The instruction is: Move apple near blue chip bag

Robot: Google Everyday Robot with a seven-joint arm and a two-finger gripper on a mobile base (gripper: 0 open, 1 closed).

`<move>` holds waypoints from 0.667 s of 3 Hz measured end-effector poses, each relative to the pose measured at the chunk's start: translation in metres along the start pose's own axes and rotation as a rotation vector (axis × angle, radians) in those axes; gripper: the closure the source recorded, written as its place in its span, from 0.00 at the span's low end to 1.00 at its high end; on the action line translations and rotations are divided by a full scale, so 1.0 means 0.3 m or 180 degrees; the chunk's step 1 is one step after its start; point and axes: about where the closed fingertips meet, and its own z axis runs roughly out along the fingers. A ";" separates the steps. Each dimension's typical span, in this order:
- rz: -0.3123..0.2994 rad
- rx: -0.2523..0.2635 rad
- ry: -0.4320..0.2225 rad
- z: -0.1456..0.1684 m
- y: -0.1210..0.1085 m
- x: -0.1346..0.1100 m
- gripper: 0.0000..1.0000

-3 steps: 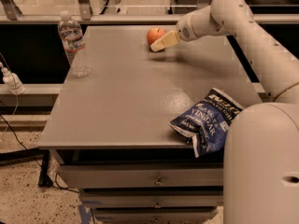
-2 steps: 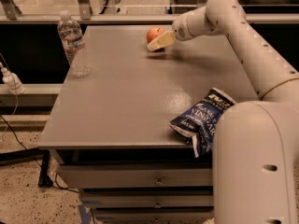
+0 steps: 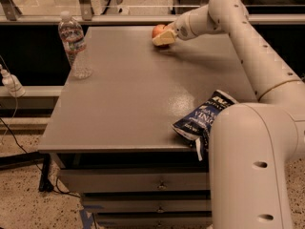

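The apple (image 3: 157, 30) is small and red-orange, at the far edge of the grey table (image 3: 128, 99), right of centre. My gripper (image 3: 162, 36) reaches in from the right and is closing on the apple, with a pale finger (image 3: 164, 38) across its front. The apple seems to sit on the tabletop. The blue chip bag (image 3: 200, 120) lies wrinkled at the table's near right corner, partly hidden behind my arm (image 3: 248, 166). The bag is well apart from the apple, toward the front.
A clear plastic water bottle (image 3: 74, 44) stands upright near the table's far left edge. Drawers (image 3: 143, 185) sit under the tabletop. A rail and dark gap run behind the table. A cable hangs and a white bottle stands at the left.
The gripper and the apple have shifted slightly toward the far edge together. The chip bag and the bottle have not moved.
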 end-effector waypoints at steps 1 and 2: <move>0.0009 0.0026 0.0009 -0.061 -0.005 -0.014 0.64; -0.0017 0.0071 0.0021 -0.212 0.003 -0.024 0.87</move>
